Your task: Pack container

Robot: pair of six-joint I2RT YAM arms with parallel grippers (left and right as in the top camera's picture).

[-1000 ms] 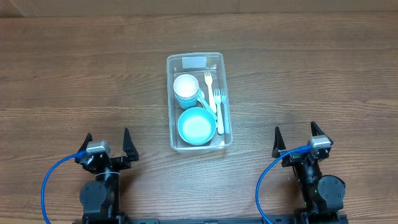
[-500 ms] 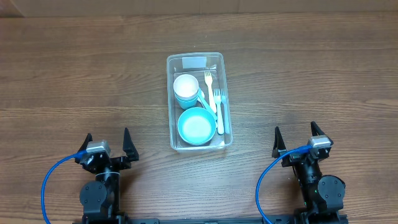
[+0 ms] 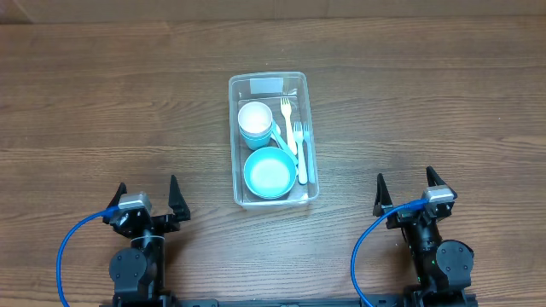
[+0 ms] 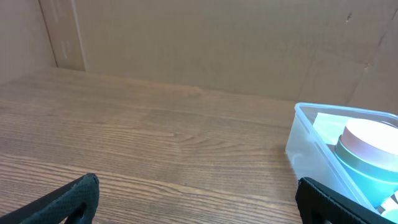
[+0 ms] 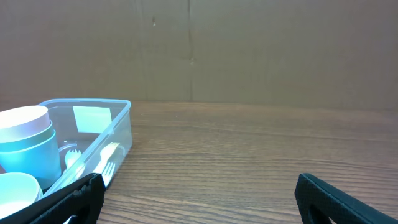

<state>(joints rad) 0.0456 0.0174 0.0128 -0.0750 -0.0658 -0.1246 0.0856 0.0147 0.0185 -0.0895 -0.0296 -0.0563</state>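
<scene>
The clear rectangular container sits at the table's middle, its pale label at the far end. Inside are a white cup stacked in a teal cup, a teal bowl, and white and teal forks along its right side. The container also shows in the left wrist view and the right wrist view. My left gripper is open and empty at the near left, well apart from the container. My right gripper is open and empty at the near right.
A brown cardboard wall stands behind the wooden table. Blue cables run from both grippers toward the front edge.
</scene>
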